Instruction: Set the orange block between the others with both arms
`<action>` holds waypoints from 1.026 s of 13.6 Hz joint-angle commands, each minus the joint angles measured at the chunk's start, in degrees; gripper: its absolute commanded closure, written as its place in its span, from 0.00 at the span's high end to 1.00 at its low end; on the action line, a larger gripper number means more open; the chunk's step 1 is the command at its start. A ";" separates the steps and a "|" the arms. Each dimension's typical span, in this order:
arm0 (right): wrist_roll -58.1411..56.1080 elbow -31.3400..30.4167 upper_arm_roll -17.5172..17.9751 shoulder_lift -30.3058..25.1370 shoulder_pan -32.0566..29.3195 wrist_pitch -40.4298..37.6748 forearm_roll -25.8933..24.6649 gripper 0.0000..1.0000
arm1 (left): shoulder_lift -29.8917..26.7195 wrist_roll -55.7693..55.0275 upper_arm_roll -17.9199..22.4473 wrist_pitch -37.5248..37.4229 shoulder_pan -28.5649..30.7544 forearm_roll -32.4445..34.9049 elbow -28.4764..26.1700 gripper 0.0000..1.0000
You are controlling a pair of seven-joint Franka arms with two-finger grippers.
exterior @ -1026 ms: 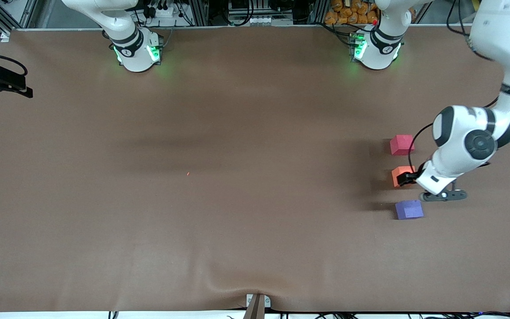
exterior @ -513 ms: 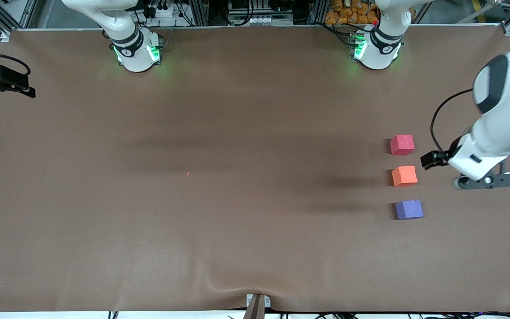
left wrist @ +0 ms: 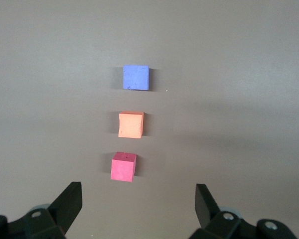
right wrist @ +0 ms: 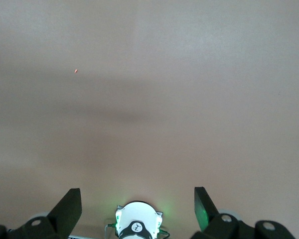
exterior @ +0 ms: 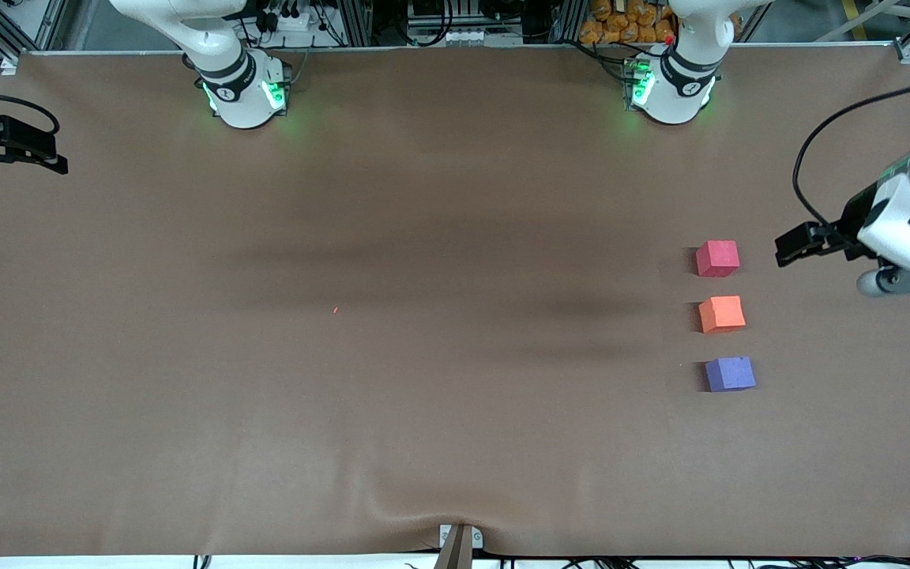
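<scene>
Three small cubes stand in a row toward the left arm's end of the table. The orange block (exterior: 722, 314) (left wrist: 131, 124) sits between the others: the pinkish-red cube (exterior: 717, 258) (left wrist: 123, 167) farther from the front camera and the purple cube (exterior: 730, 374) (left wrist: 136, 77) nearer to it. My left gripper (exterior: 796, 242) (left wrist: 138, 204) hangs open and empty over bare table beside the pinkish-red cube, apart from all three. My right gripper (exterior: 13, 150) (right wrist: 137, 206) is open and empty at the right arm's end of the table, where that arm waits.
The brown cloth-covered table (exterior: 423, 237) carries the green-lit bases of two other arms along its edge farthest from the front camera. A tiny orange speck (exterior: 336, 310) lies mid-table. The cloth wrinkles by a bracket (exterior: 459, 541).
My left gripper has come off the orange block, risen and swung toward the left arm's end of the table. The block stays in the row. The right gripper barely shifted.
</scene>
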 commanded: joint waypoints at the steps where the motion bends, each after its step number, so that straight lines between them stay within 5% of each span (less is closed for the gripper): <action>1: 0.51 -0.64 -0.26 -0.72 0.47 0.19 0.73 1.00 | -1.74 0.63 -0.20 -0.60 2.07 -4.60 -0.92 1.00; 14: 0.51 -0.64 -0.26 -0.72 0.47 0.19 0.73 1.00 | -2.19 0.81 0.24 -1.21 2.68 -4.27 0.57 1.00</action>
